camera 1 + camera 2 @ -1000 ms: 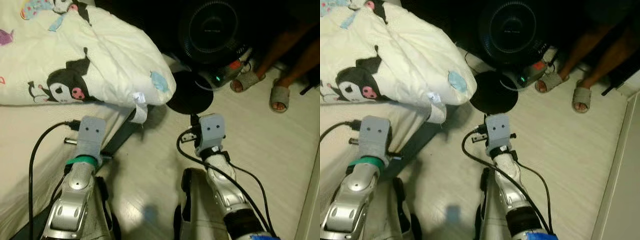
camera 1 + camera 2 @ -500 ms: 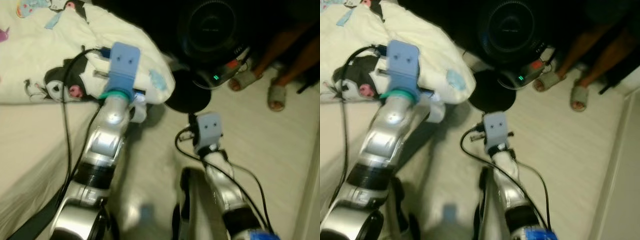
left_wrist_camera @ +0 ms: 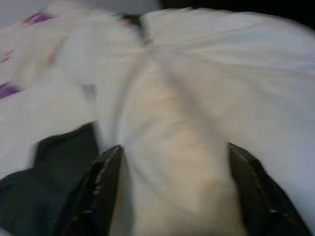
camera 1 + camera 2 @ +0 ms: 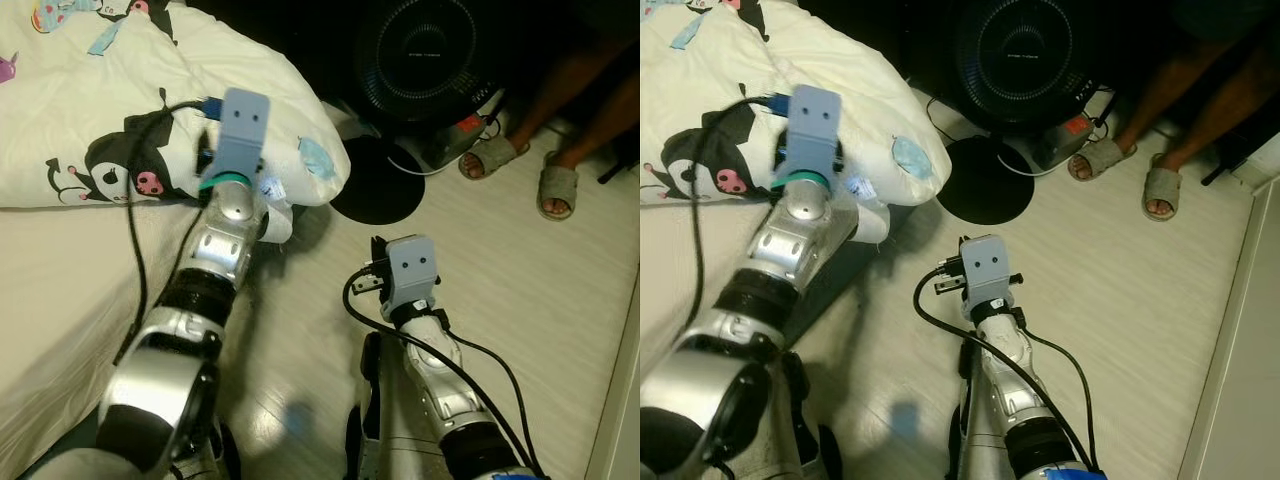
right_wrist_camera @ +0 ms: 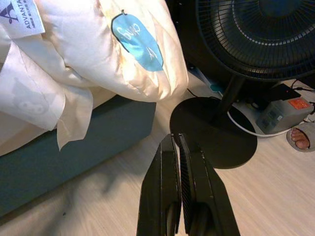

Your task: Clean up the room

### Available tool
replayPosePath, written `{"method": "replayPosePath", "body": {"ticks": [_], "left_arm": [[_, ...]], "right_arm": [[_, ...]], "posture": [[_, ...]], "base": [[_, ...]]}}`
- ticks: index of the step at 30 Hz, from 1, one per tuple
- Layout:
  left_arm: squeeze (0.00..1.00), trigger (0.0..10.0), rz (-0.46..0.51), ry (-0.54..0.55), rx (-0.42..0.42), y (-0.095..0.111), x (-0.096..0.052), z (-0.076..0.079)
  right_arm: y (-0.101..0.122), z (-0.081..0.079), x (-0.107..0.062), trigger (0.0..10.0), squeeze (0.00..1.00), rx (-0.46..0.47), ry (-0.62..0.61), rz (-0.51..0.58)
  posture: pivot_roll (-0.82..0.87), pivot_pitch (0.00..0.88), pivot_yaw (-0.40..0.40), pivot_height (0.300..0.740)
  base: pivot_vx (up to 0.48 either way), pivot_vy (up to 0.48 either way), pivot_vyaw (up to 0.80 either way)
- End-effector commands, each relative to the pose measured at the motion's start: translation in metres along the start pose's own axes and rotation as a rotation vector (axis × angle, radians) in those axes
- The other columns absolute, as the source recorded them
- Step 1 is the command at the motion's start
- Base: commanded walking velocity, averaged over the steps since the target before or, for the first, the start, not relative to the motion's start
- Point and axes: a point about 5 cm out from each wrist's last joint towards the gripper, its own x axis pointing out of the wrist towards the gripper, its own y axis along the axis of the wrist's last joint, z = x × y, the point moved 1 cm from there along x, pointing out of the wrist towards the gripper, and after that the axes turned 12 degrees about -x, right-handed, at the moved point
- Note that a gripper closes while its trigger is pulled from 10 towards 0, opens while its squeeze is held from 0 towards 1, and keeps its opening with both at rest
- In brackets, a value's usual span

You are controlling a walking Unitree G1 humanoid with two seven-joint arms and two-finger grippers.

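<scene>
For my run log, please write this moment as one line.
left gripper: jaws open around comforter fold | right gripper: jaws shut, idle over floor | fan beside bed

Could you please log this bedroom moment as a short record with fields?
setting: bed edge, pale wood floor
duvet: cream cartoon-print duvet bunched on the bed, corner overhanging the edge
left tool: left tool open, fingers astride a duvet fold
right tool: right tool shut, well above the floor
fan: black fan on round base
person: sandalled feet near the fan
</scene>
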Motion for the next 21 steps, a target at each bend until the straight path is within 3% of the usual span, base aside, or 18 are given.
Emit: {"method": "replayPosePath", "body": {"ticks": [1,2,3,6,9,10,11,16,21], "left_arm": [[1.00,10.0,-0.050,0.064,0.025,-0.017,0.001,-0.009],[1.00,10.0,-0.050,0.064,0.025,-0.017,0.001,-0.009],[0.00,10.0,-0.060,0.103,0.029,-0.020,0.002,-0.018],[0.00,10.0,-0.086,0.135,0.038,-0.031,0.002,-0.031],[0.00,10.0,-0.098,0.133,0.039,-0.036,0.000,-0.034],[0.00,7.9,-0.108,0.127,0.036,-0.040,-0.003,-0.035],[0.00,0.0,-0.113,0.115,0.024,-0.044,-0.007,-0.035],[0.00,0.0,-0.124,0.091,-0.015,-0.050,-0.014,-0.034],[0.00,0.0,-0.134,-0.024,-0.062,-0.052,-0.025,-0.029]], "right_arm": [[-0.004,0.000,-0.003,10.0,0.00,0.008,-0.009,-0.014],[-0.004,0.000,-0.003,10.0,0.00,0.008,-0.009,-0.014],[-0.003,0.000,-0.002,10.0,0.00,0.008,-0.008,-0.013],[-0.003,0.000,-0.002,10.0,0.00,0.008,-0.006,-0.011],[-0.003,0.000,-0.002,10.0,0.00,0.008,-0.004,-0.011],[-0.003,0.000,-0.002,10.0,0.00,0.008,-0.002,-0.012],[-0.004,0.000,-0.002,10.0,0.00,0.007,0.000,-0.012],[-0.003,0.000,-0.001,10.0,0.00,0.007,0.001,-0.010],[-0.004,0.002,-0.001,10.0,0.00,0.004,-0.004,-0.010]], "posture": [[-0.04,0.291,-0.005,0.527],[-0.04,0.291,-0.005,0.527],[-0.04,0.290,-0.007,0.527],[-0.03,0.292,-0.011,0.527],[-0.03,0.292,-0.012,0.527],[-0.02,0.291,-0.013,0.527],[-0.02,0.289,-0.015,0.527],[-0.02,0.289,-0.016,0.527],[-0.02,0.285,-0.014,0.527]], "base": [[0.000,0.000,0.00],[0.000,0.000,0.00],[0.000,0.000,0.00],[0.000,0.000,0.00],[0.000,0.000,0.00],[0.000,0.000,0.00],[0.000,0.000,0.00],[0.000,0.000,0.00],[0.000,0.000,0.00]]}}
